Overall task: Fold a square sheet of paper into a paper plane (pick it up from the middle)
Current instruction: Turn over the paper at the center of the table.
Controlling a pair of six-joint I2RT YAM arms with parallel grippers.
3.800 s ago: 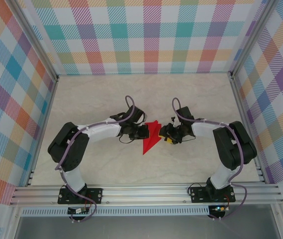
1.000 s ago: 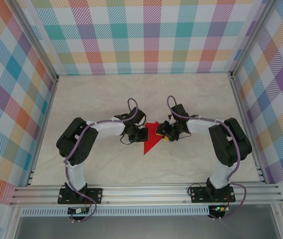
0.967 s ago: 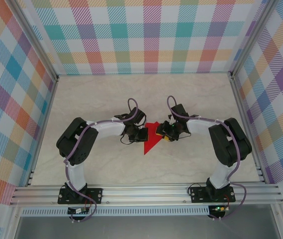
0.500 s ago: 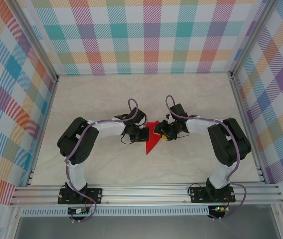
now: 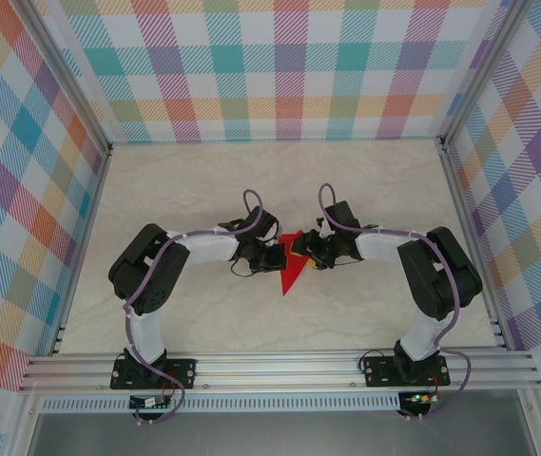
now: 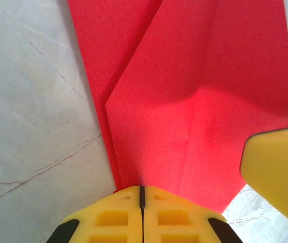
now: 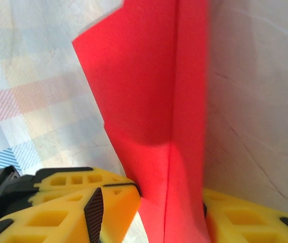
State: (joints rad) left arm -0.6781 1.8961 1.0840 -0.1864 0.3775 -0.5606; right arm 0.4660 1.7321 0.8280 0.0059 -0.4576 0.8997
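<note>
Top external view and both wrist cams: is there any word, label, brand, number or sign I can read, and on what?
No text can be read in any view.
Red paper: plain, no print.
Left gripper and right gripper: plain yellow, unmarked.
Table and checked walls: pattern alone, no lettering.
Small boards below the arm bases: too small to read any marking.

Bright and evenly lit from overhead in the top view, sharp across the table [image 5: 203, 180], with soft, short shadows under both arms [image 5: 203, 249]. Crisp in the left wrist view on the paper [image 6: 184, 76], darker in a shadow band across its middle, softer on the near yellow fingers [image 6: 113, 217]. Slightly blurred in the right wrist view, washed pale at upper left, shaded across the middle of the paper.
</note>
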